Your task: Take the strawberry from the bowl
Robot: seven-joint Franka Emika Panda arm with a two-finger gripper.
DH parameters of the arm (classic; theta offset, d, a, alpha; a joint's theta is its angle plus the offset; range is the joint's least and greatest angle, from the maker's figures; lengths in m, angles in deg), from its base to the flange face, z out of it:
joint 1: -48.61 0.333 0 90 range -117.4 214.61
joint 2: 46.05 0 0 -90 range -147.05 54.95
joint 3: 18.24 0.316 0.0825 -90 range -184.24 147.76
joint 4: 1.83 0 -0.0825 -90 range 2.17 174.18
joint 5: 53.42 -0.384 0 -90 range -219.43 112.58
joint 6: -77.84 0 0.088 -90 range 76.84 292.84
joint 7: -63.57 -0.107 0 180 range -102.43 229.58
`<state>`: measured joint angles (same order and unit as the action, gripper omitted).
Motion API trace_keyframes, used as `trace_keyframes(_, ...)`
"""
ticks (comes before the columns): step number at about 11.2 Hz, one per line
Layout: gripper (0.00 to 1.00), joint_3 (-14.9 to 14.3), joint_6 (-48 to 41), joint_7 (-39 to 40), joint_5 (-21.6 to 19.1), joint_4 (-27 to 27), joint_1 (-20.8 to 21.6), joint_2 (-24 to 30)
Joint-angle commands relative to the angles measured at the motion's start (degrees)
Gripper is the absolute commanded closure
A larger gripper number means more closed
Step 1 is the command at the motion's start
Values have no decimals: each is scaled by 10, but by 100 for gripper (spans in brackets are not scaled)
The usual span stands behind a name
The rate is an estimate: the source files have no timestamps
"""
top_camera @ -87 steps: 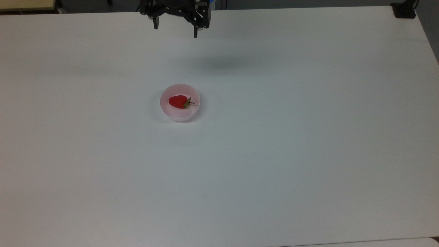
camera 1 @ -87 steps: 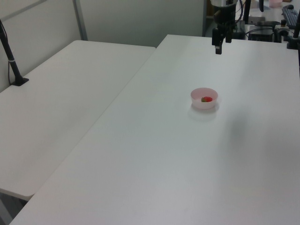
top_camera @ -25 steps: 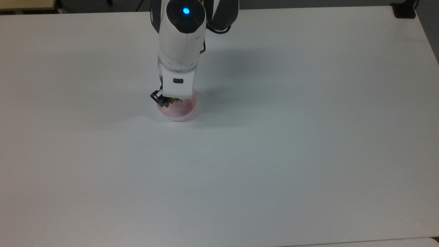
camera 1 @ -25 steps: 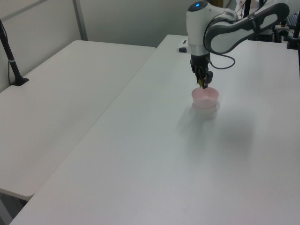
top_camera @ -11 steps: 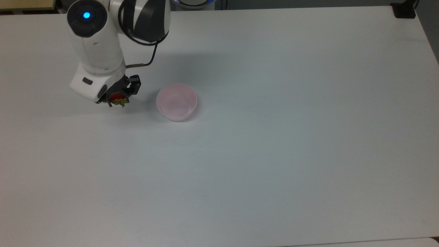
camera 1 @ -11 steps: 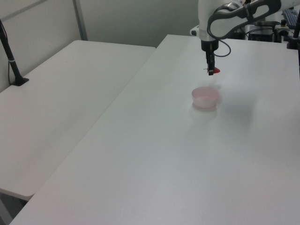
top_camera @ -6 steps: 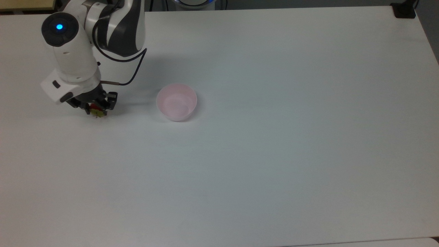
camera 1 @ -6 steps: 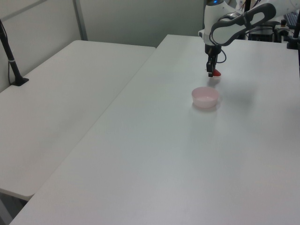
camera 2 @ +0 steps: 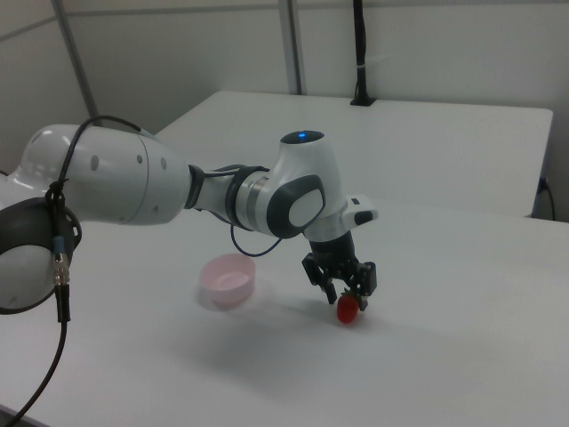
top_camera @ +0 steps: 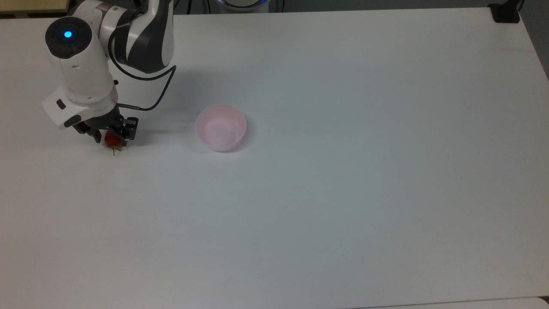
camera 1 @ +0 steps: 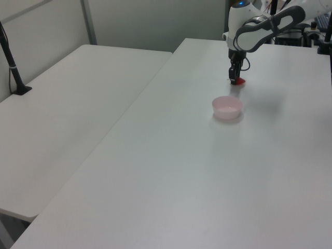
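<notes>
Near the top view's left edge of the white table (top_camera: 343, 193), the black two-finger gripper (top_camera: 110, 136) of the white robot arm (top_camera: 81, 73) is letting go of the small glossy red strawberry (top_camera: 112, 139) with its olive-green leafy cap. The fingers are opening around the fruit, and in the right view the strawberry (camera 2: 347, 309) is at their tips, resting on the table. The small round pale pink plastic bowl (top_camera: 221, 127) stands empty, well apart from the gripper toward the top view's right.

The fruit is out of the bowl, so the picking looks done, but some risks remain in my judgement. The strawberry is smooth and tapered, and only its upper part seems to be between the fingers, so it could slip out or turn. If the fingers open further while it is tilted, it may roll on the flat surface, because nothing there would stop it. If the arm goes lower, it could press the fruit against the table.

The table is plain, matte and white. In the left view a second white table (camera 1: 67, 114) stands beside it, with a black pole (camera 1: 11, 62) fixed on it, and behind are pale partition walls (camera 1: 150, 21).
</notes>
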<state>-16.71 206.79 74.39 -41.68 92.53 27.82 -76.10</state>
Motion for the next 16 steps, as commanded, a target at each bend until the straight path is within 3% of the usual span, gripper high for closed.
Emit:
trace_keyframes(1, 0, 1, -4, -16, 11, -2, 1, 15)
trace_keyframes(4, 0, 9, -79, -27, 7, -6, 20, 83)
trace_keyframes(7, 0, 9, -180, -131, 3, -10, 89, 153)
trace_keyframes(11, 0, 1, -292, -162, -16, -8, 178, 220)
trace_keyframes(16, 0, -2, -359, -178, -58, -7, 212, 282)
